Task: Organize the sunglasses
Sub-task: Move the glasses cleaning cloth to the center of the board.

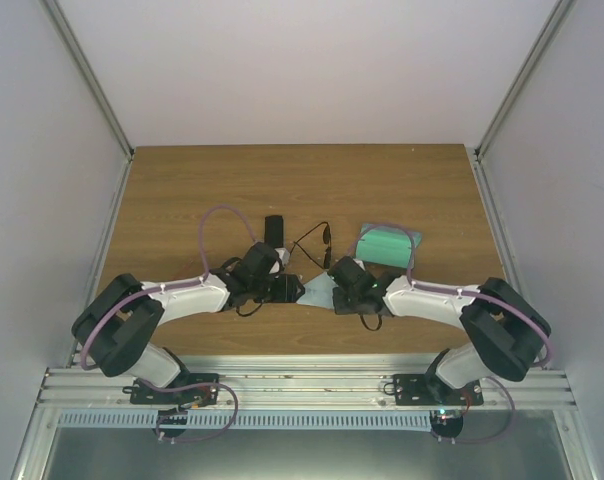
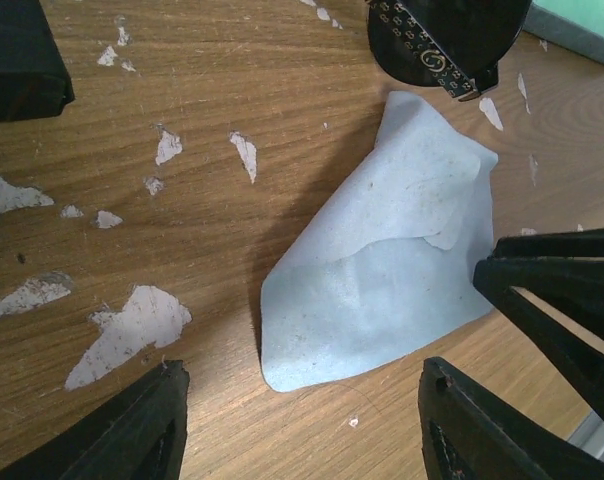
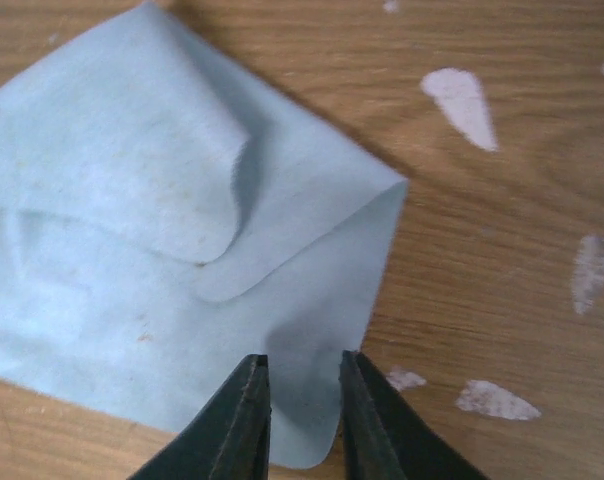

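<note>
1. Left gripper: nearest the left wrist view. Its black fingers stand wide apart and grip nothing. It hovers at the near corner of the cloth.
2. Oblong black hard case: lies on the worn brown wooden tabletop, behind the left gripper and apart from the cloth.
3. Light-blue, thin, crumpled cleaning cloth: lies on the table between the two grippers, one corner folded over itself.
4. Sunglasses, dark lens and patterned black temple: on the table just behind the cloth's far corner, between the black case and the green item. Neither gripper holds them. Whether they touch the cloth I cannot tell.
5. Right gripper: jaws drawn narrow but parted, with a gap showing. It straddles the cloth's edge, which lies under the gap and does not look clamped.
6. Green flat rectangular item with a paler rim: on the table right of the sunglasses, behind the right gripper.
</note>
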Robot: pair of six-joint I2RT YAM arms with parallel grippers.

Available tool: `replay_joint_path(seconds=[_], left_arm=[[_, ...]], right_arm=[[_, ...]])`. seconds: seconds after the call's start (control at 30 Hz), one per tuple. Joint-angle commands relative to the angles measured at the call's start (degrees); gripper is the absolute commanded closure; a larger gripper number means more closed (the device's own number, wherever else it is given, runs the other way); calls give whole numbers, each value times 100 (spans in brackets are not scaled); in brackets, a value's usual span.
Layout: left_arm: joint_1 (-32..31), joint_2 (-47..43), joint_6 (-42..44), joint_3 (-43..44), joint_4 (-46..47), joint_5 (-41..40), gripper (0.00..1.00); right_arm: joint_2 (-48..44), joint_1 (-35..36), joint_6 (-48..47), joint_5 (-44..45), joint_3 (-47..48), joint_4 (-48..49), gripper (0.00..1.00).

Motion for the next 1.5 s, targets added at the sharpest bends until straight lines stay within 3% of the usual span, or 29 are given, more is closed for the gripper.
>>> replay_joint_path(seconds=[0.0, 0.13, 0.6, 0.67, 0.77, 0.87, 1.0, 1.17, 1.47], left_arm=[[-67, 61, -20, 115, 66, -174, 37], [-83, 99, -24, 128, 64, -195, 38], [-510, 125, 157, 310, 282, 401, 40], [-627, 198, 177, 407, 444, 463, 41], [-800, 358, 166, 545, 509, 518, 45], [-901, 557, 117, 649, 614, 624, 51], [-1061, 877, 75, 829, 712, 701, 58], [-1243, 1280, 29, 1161, 640, 538, 62], [-1288, 1552, -127, 1222, 74, -117, 69]], right_arm=[[174, 181, 152, -415, -162, 26, 85], [-88, 183, 332, -427, -288, 21, 99], [-1441, 245, 1046, -796, -1077, -721, 99], [-1563, 248, 1190, -652, -1098, -918, 93], [-1908, 245, 1353, -141, -914, -1297, 74], [-2244, 240, 1436, 214, -711, -1496, 71], [-2306, 237, 1452, 218, -732, -1231, 83], [-2196, 156, 1478, -486, -1143, -216, 95], [-1942, -96, 1482, -1155, -1720, 644, 99]])
